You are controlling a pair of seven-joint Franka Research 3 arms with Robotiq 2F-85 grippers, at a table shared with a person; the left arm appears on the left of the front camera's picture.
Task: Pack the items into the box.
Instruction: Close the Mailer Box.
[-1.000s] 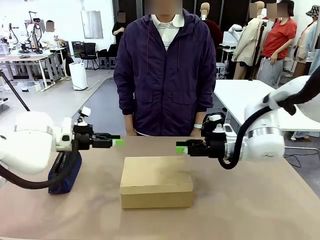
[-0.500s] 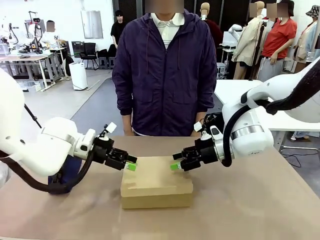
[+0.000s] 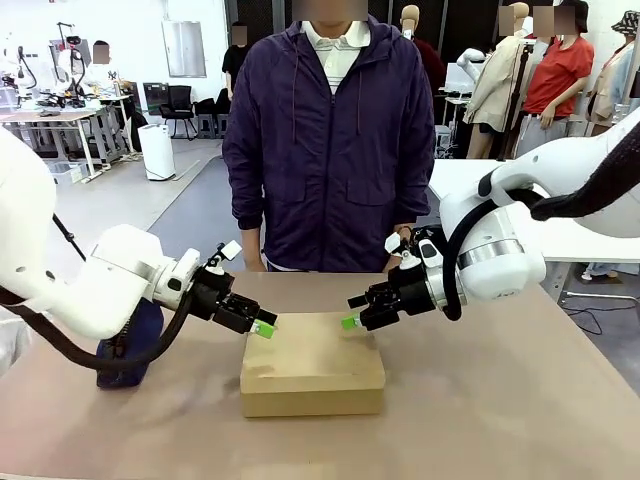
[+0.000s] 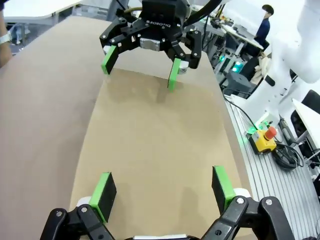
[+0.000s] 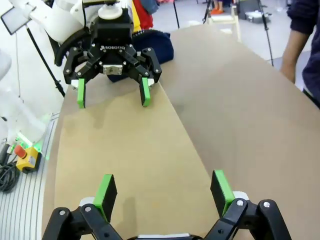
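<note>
The brown cardboard box (image 3: 312, 375) lies in the middle of the table with its lid down flat. My left gripper (image 3: 263, 328) hangs open over the lid's far left corner, tilted downward. My right gripper (image 3: 350, 321) is open over the far right corner, facing the left one. In the left wrist view my own gripper (image 4: 162, 192) spans the lid (image 4: 155, 150), with the right gripper (image 4: 140, 62) opposite. In the right wrist view my gripper (image 5: 162, 192) spans the lid (image 5: 125, 150), facing the left gripper (image 5: 112, 92). Nothing sits between either pair of fingers. No items but a navy pouch are in view.
A navy pouch (image 3: 140, 340) lies at the table's left, partly behind my left arm, and also shows as the navy pouch (image 5: 152, 42) beyond the left gripper. A person (image 3: 325, 150) stands at the far edge, hands low. Bare table (image 3: 500, 400) lies right of the box.
Both arms have swung down and inward from level poses above the table. Their open grippers now hang over the box lid's far corners. The box has not moved.
</note>
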